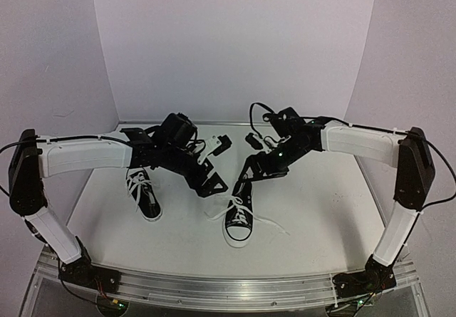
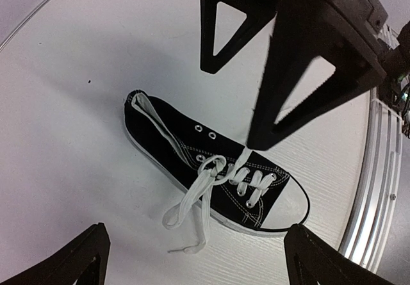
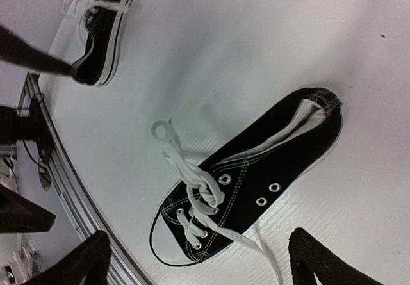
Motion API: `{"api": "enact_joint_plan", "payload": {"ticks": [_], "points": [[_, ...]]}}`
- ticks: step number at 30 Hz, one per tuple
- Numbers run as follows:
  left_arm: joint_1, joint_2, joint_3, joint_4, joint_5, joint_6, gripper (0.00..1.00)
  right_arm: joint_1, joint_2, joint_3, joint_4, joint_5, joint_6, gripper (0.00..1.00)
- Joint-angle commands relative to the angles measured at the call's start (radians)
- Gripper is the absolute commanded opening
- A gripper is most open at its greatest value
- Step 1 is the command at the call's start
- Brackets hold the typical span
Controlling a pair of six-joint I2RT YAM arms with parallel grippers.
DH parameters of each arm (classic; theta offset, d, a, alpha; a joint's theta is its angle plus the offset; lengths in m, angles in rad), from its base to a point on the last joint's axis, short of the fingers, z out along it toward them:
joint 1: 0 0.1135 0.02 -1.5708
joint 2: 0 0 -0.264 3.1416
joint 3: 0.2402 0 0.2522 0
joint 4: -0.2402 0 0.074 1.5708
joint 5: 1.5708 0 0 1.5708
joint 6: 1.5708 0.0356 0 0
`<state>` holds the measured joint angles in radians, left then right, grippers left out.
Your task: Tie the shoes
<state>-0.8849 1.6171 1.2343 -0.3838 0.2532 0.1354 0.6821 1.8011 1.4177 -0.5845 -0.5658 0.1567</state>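
top external view: on the table [image 1: 313, 217] the middle shoe [image 1: 239, 221] lies just below the left gripper [image 2: 196, 228] and right gripper [image 3: 200, 232], the other shoe [image 1: 146, 196] apart to the left. both grippers hang wide open and empty, likely poised to pinch the loose laces [image 2: 192, 202].

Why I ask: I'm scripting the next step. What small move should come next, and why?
Probably close the right gripper on the lace strand running between its open fingers. The shoe beneath is untied, its other lace end lies loose on the table, and the left gripper hangs open above, holding nothing.
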Motion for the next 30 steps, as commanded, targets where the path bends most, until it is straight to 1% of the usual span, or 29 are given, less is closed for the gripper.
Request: {"api": "enact_joint_plan", "payload": {"ticks": [1, 3, 6, 8, 11, 13, 17, 21, 22, 26, 29, 30], "points": [[0.018, 0.013, -0.015, 0.116, 0.073, -0.008, 0.98, -0.021, -0.066, 0.041, 0.02, 0.055, 0.017, 0.98], [0.02, 0.022, -0.016, 0.111, 0.071, 0.003, 0.98, -0.022, -0.114, 0.016, 0.057, 0.068, 0.021, 0.98], [0.019, 0.023, -0.004, 0.065, 0.05, 0.035, 0.98, -0.024, -0.155, 0.002, 0.087, 0.034, -0.006, 0.98], [0.019, 0.008, -0.008, 0.042, 0.034, 0.055, 0.98, -0.024, -0.115, 0.015, 0.051, 0.029, -0.051, 0.98], [0.019, -0.026, -0.05, 0.051, 0.009, 0.067, 0.97, -0.025, -0.029, 0.076, -0.062, -0.037, -0.139, 0.98], [0.019, -0.045, -0.079, 0.072, 0.005, 0.068, 0.97, -0.024, -0.011, 0.079, -0.072, -0.045, -0.167, 0.96], [0.019, -0.024, -0.098, 0.095, 0.025, 0.114, 0.95, -0.024, 0.035, 0.118, -0.079, -0.028, -0.228, 0.82], [0.019, 0.046, -0.057, 0.067, 0.037, 0.192, 0.89, -0.017, 0.101, 0.156, -0.104, -0.051, -0.268, 0.61], [0.019, 0.06, -0.052, 0.07, 0.04, 0.214, 0.87, -0.015, 0.11, 0.158, -0.107, -0.051, -0.28, 0.57], [0.024, 0.112, -0.038, 0.085, 0.059, 0.303, 0.8, -0.013, 0.143, 0.167, -0.11, -0.094, -0.296, 0.5], [0.046, 0.153, -0.013, 0.096, 0.098, 0.323, 0.73, -0.013, 0.18, 0.174, -0.109, -0.111, -0.295, 0.43], [0.051, 0.164, -0.005, 0.101, 0.109, 0.326, 0.72, -0.013, 0.193, 0.181, -0.109, -0.122, -0.295, 0.42]]}}
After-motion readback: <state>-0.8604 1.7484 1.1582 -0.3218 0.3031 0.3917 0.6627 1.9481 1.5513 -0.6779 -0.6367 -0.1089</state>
